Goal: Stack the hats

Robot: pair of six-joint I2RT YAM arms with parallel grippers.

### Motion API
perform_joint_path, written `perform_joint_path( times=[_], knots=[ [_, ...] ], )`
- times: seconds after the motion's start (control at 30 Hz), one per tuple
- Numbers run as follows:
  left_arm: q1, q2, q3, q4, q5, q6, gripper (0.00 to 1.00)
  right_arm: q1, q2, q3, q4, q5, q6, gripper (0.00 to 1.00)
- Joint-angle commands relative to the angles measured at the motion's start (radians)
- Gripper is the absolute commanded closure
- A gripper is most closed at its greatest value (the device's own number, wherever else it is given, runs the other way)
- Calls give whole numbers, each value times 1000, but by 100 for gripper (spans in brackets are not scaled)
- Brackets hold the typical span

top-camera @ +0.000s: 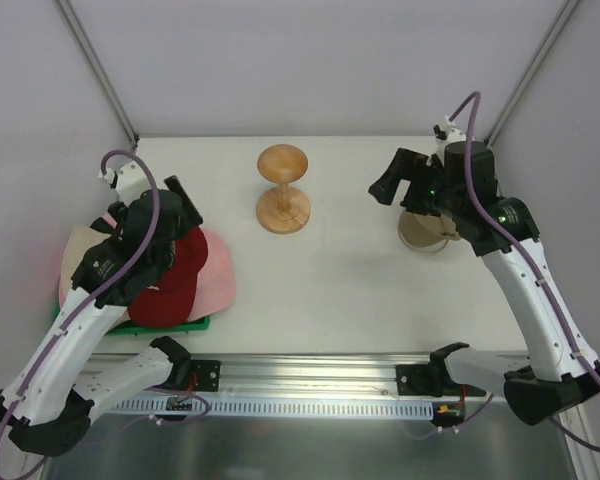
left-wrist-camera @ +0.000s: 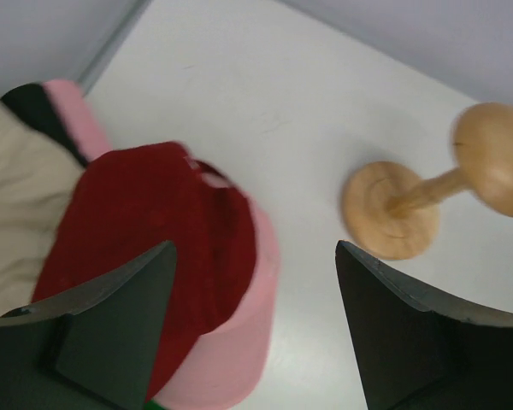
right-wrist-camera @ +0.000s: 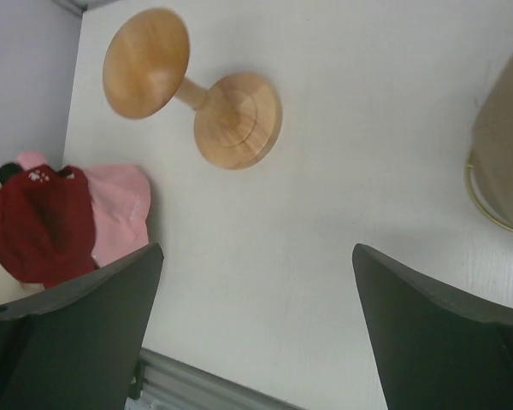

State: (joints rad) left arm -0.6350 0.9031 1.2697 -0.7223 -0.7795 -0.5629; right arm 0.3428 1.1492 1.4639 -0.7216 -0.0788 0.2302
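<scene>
A pile of hats lies at the table's left: a red cap [top-camera: 175,285] on a pink cap [top-camera: 218,280], with a beige hat [top-camera: 80,262] behind them. In the left wrist view the red cap [left-wrist-camera: 154,222], pink cap [left-wrist-camera: 239,342], beige hat [left-wrist-camera: 17,196], a black hat [left-wrist-camera: 30,107] and a pink hat [left-wrist-camera: 73,115] show. My left gripper [left-wrist-camera: 255,256] is open and empty above the pile's right edge [top-camera: 185,205]. My right gripper [right-wrist-camera: 256,252] is open and empty over bare table [top-camera: 385,185]. Another beige hat [top-camera: 425,232] lies partly hidden under the right arm [right-wrist-camera: 504,154].
A wooden mushroom-shaped stand [top-camera: 283,195] is upright at the back middle, also seen from both wrists [left-wrist-camera: 410,205] [right-wrist-camera: 214,102]. A green tray [top-camera: 170,326] shows under the pile. Grey walls close the back and sides. A metal rail [top-camera: 310,385] runs along the near edge.
</scene>
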Motion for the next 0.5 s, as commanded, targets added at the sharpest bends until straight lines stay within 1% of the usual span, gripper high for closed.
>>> perform_joint_path(
  times=[0.0, 0.03, 0.1, 0.13, 0.23, 0.47],
  knots=[
    [137, 0, -65, -318, -34, -137, 24, 108, 40, 1, 45, 73, -20, 1],
    [168, 0, -76, -324, -18, -134, 25, 148, 50, 1, 48, 73, -20, 1],
    [233, 10, -105, -332, 5, -126, 26, 180, 76, 6, 59, 73, -22, 0],
    [291, 14, -113, -330, 17, -123, 27, 192, 83, 6, 62, 73, -23, 1],
    [351, 39, -128, -325, 43, -120, 30, 234, 95, 0, 73, 106, -25, 1],
    [389, 111, -105, -243, 63, -75, 33, 268, 98, -23, 93, 112, -23, 1]
  ],
)
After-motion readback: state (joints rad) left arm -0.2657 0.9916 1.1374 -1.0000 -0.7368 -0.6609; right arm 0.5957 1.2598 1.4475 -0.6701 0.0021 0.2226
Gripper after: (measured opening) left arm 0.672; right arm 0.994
